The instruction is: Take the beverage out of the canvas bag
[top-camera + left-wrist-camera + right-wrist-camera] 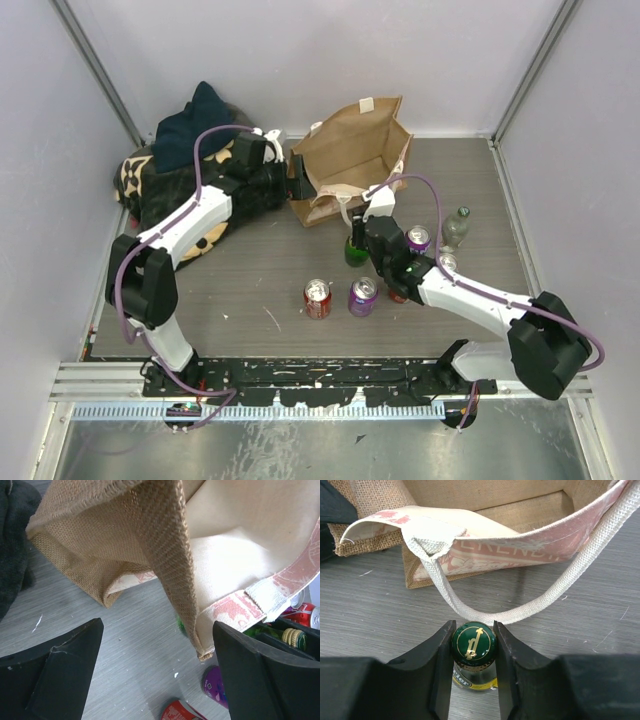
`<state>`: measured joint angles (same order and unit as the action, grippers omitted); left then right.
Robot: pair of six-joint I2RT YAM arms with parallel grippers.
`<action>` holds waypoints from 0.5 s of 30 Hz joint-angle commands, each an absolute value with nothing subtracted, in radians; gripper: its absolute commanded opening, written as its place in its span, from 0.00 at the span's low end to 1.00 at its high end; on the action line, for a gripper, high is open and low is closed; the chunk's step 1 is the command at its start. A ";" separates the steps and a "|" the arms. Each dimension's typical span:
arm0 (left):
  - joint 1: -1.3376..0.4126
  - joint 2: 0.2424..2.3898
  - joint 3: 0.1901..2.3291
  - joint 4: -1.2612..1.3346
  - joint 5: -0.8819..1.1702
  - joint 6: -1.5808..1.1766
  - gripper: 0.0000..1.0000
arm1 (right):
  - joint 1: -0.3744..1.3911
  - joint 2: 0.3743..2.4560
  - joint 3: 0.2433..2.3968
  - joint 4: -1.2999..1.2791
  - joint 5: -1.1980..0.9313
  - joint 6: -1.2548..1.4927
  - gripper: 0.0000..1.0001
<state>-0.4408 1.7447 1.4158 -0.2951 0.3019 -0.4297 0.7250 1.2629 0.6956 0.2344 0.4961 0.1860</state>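
1. Green bottle [355, 248] is upright outside the canvas bag [350, 160], which sits by the bench's far edge; we judge the extraction nearly done.
2. Our right gripper [473, 636] is clamped on its cap.
3. Our left gripper [157, 630] gapes wide at the bag's rim, gripping nothing.
4. Left to do, we reckon: letting go.

Left gripper [157, 627] is seen wide open, black fingers [60, 672] at the bottom corners. The bag [125, 540] is seen close up, its burlap corner edge hung between the fingers, just beside the right one; contact can't be told. Cream lining, a pinkish printed band and a stitched cream strap [270, 597] are exposed at right. Black cloth [12, 555] is seen at far left. On the grey table [125, 655]: purple can [215, 687], red can [180, 712] cut off at the bottom edge, gold-capped green bottle [292, 638] at right, partly hidden.
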 commanded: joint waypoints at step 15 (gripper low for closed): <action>-0.436 1.588 1.335 -0.291 0.281 -0.387 0.98 | 0.724 1.144 0.762 0.193 0.627 0.163 1.00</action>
